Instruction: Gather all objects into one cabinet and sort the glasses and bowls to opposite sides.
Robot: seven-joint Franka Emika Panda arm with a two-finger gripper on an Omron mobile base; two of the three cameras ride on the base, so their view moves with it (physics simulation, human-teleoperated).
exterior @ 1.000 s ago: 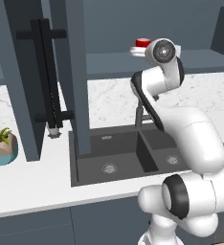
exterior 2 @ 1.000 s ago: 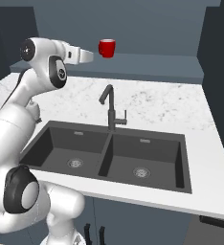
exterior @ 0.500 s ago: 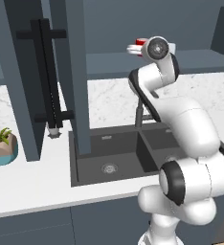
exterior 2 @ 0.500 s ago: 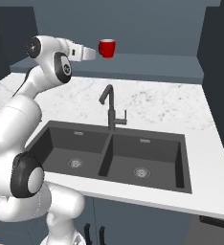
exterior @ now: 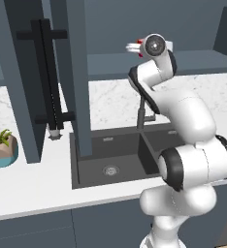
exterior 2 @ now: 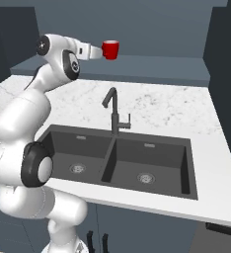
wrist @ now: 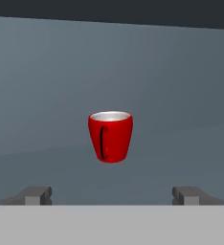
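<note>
glossy red cup, matt dark sink, speckled marble-look counter.

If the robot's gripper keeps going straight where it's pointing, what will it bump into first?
Most likely the small red cup, which sits dead ahead between the open gripper's fingertips, on the cabinet shelf. Nothing else seems to lie before it.

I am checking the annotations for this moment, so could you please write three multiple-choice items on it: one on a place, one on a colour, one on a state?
1. Where does the red cup stand?
A. in the sink
B. on the cabinet shelf
C. on the counter

2. What colour is the sink?
A. white
B. red
C. dark grey

3. How is the gripper?
A. open, short of the cup
B. shut on the cup
C. shut on the tap

Answers: 1 B, it stands on the shelf above the counter; 2 C, both basins are dark; 3 A, the fingertips stand wide apart with the cup beyond them.
</note>
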